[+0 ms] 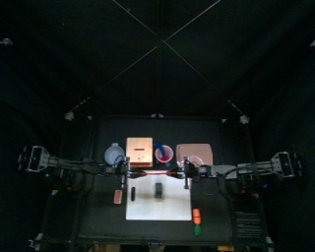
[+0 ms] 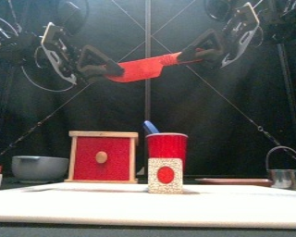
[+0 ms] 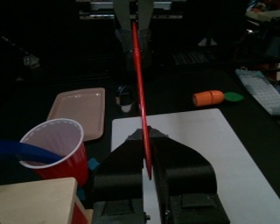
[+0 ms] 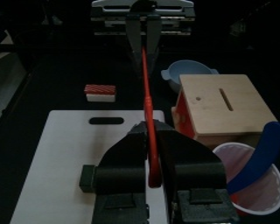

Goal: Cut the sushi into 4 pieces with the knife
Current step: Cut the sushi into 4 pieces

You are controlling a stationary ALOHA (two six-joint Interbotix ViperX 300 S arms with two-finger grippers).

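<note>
- left gripper (image 2: pixel 104 67): fingers pressed together on one end of the red knife (image 2: pixel 144 67).
- right gripper (image 2: pixel 195 54): fingers pinching the other end; the knife is held between the two grippers, high over the table.
- below, the sushi roll (image 2: pixel 166 176) stands on the white cutting board (image 2: pixel 64 208), apart from both grippers, just in front of the red cup (image 2: pixel 166 145).
- the blue knife (image 2: pixel 151 128) sits in that cup.
- wooden box (image 2: pixel 103 155) just left of the cup, blue-grey bowl (image 2: pixel 40 168) further left, metal cutter (image 2: pixel 283 176) at the far right.
</note>
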